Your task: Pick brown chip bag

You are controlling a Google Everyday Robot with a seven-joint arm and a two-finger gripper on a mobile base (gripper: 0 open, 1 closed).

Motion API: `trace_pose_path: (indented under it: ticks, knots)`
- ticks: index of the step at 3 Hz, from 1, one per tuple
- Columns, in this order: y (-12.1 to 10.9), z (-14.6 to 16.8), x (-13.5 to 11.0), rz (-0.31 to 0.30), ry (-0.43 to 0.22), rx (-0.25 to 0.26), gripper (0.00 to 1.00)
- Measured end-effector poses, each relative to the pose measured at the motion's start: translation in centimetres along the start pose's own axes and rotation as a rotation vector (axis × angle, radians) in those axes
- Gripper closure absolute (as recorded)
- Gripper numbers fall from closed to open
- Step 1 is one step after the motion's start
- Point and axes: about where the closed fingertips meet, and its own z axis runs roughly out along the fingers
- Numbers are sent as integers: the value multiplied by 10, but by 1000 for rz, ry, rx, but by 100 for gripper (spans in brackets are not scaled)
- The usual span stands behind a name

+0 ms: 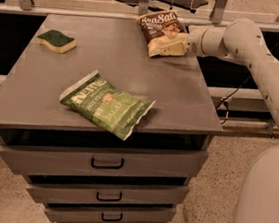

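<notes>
The brown chip bag (pixel 163 32) lies at the far right corner of the grey cabinet top (pixel 114 65). Its dark brown upper part reads "Sea Salt" and its lower part is pale cream. My gripper (pixel 186 42) is at the bag's right edge, against its cream lower corner, with the white arm (pixel 256 56) reaching in from the right. The gripper's finger shows in front of the bag's lower part. A green chip bag (pixel 106 103) lies near the front edge of the top.
A green and yellow sponge (pixel 56 40) sits at the far left of the top. Below the top are three drawers with black handles (pixel 107 163). A metal rail (pixel 90 13) runs behind the cabinet. The robot's white body (pixel 265 203) is at the lower right.
</notes>
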Motion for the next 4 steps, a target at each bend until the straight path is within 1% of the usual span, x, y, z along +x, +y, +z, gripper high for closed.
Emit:
trace_pose_path:
  ticks: [1, 2, 3, 4]
  knots:
    - [-5, 4, 6, 11, 8, 3, 41]
    - [-5, 4, 8, 3, 21, 0, 65]
    - [7, 2, -2, -34, 24, -26, 87]
    - [29, 2, -30, -103, -10, -83, 100]
